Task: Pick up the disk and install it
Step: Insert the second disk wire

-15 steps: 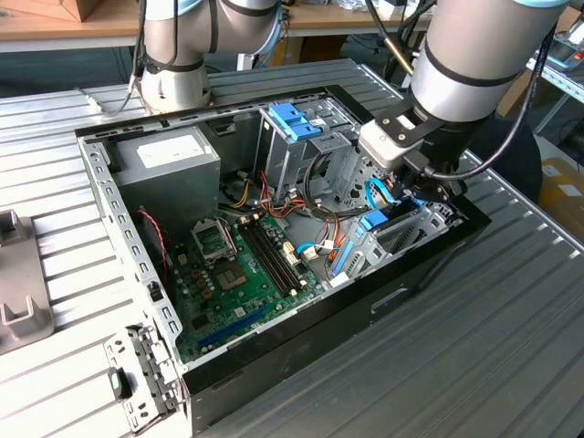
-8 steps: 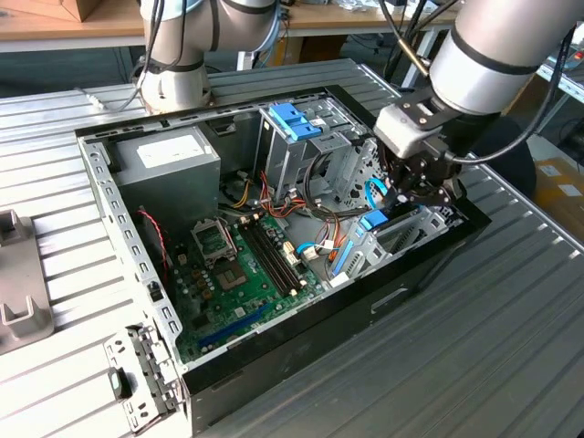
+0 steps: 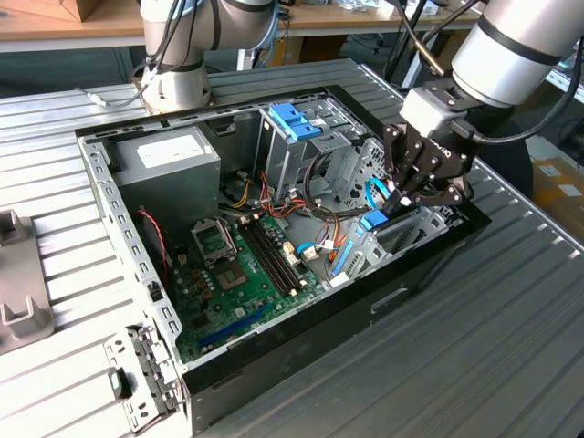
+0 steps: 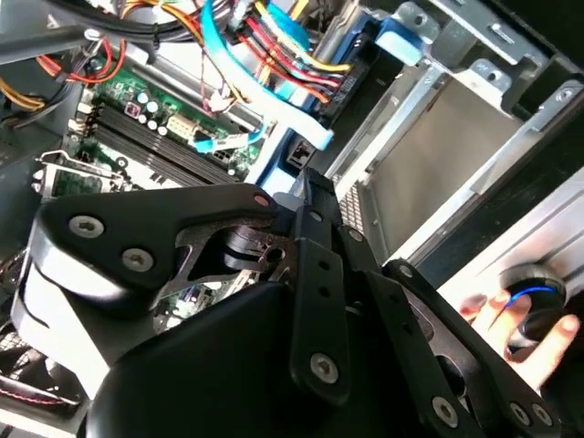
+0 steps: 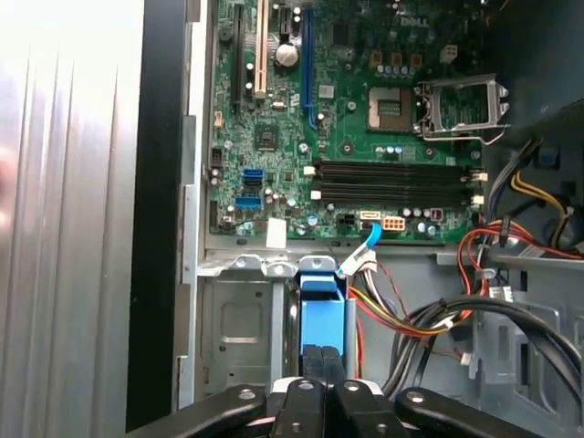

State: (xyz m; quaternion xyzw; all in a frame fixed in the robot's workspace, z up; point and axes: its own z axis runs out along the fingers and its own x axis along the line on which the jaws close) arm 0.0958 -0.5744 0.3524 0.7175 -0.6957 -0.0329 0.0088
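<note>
Light blue-framed disk (image 5: 323, 315), edge-on, by closed pincer (image 5: 323, 365)

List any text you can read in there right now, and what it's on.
'DELL' on the motherboard can be quoted with confidence.
Power supply label: print too small to read.
Motherboard: other white markings, too small to read reliably.
White sticker at the motherboard's edge: nothing legible.
Disk, by the gripper: no print showing.

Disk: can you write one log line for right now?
gripper: shut, empty | disk: on edge, inside computer case by drive bay | seated: cannot tell
</note>
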